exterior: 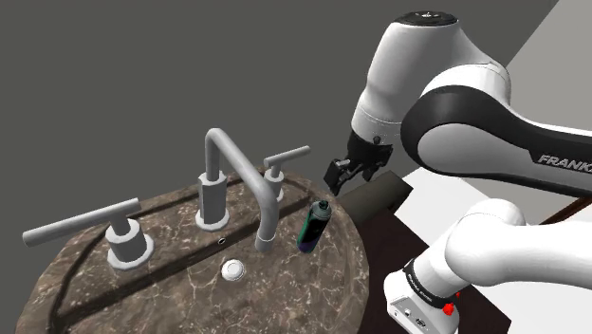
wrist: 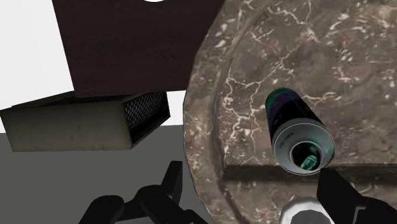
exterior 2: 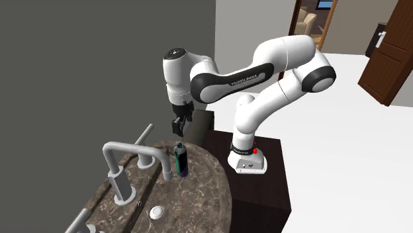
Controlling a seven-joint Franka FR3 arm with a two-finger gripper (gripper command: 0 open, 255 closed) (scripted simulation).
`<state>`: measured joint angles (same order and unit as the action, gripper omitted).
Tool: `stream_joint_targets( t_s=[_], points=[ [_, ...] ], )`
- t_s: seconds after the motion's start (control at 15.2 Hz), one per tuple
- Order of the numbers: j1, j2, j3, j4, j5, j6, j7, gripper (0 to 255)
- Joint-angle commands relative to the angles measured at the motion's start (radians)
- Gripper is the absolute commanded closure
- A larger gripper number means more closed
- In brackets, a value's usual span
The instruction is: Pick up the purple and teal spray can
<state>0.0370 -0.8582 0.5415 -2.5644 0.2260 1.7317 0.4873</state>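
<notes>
I see my all-black two-finger tool (exterior: 349,176) released, fingers apart, above the upright purple and teal spray can (exterior: 314,226), round brown marbled counter (exterior: 142,294) under the can, grey curved faucet (exterior: 212,194) just beside it

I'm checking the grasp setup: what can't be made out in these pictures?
The spray can: base hidden by its own body, wrist view.
The fingers: lower parts cut off by the wrist view's bottom edge.
The sink: near rim cut off by the shoulder view's bottom edge.
</notes>
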Motion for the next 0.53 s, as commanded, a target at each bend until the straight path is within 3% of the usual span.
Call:
stream_joint_targets(
  t_s=[0.0,0.2,0.46],
  points=[
    [-0.010,0.037,0.091,0.006,0.014,0.043,0.088,0],
    [-0.047,0.105,0.217,0.026,0.016,0.105,0.204,0],
    [-0.048,0.121,0.245,-0.014,0.030,0.162,0.214,0]
  ],
)
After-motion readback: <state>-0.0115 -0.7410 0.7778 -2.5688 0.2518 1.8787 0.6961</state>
